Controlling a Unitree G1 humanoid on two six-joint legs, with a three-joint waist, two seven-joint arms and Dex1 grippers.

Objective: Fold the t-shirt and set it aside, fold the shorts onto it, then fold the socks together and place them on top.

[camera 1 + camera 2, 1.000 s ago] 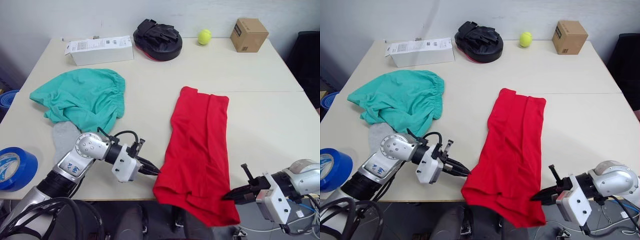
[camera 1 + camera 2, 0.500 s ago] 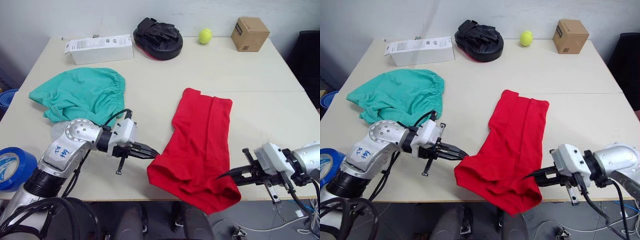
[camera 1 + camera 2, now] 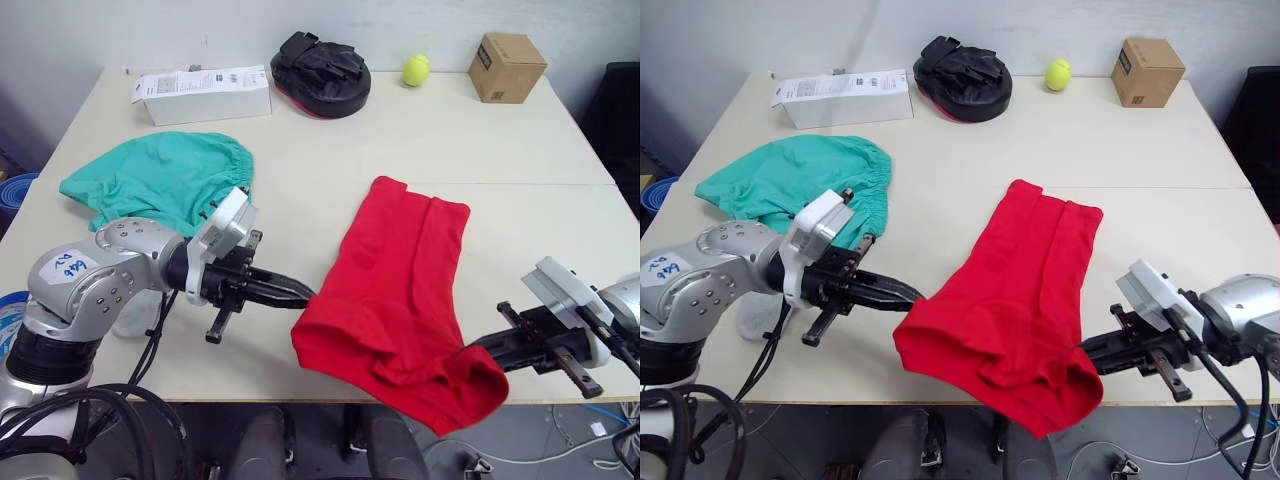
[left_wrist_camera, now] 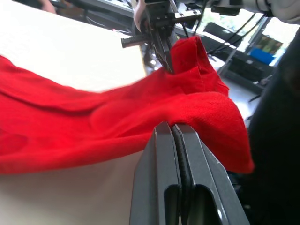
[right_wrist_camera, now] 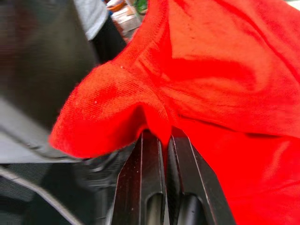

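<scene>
The red t-shirt (image 3: 400, 290), folded lengthwise, lies on the table with its near end lifted off the front edge. My left gripper (image 3: 305, 296) is shut on the shirt's near left corner. At the shirt's near right corner my right gripper (image 3: 472, 346) is shut too, the cloth bunching over its tips. Both wrist views show red cloth pinched between closed fingers (image 4: 165, 140). The teal-green shorts (image 3: 160, 185) lie crumpled at the left. A grey sock (image 3: 758, 312) peeks out under my left arm.
At the table's back stand a white box (image 3: 202, 94), a black padded mitt (image 3: 320, 62), a tennis ball (image 3: 417, 69) and a cardboard box (image 3: 507, 66). A blue tape roll (image 3: 12, 305) sits at the near left edge. Bare table lies right of the shirt.
Both grippers have raised the shirt's near end from below the table edge and carried it up and forward. The hanging hem now bunches above the table front.
</scene>
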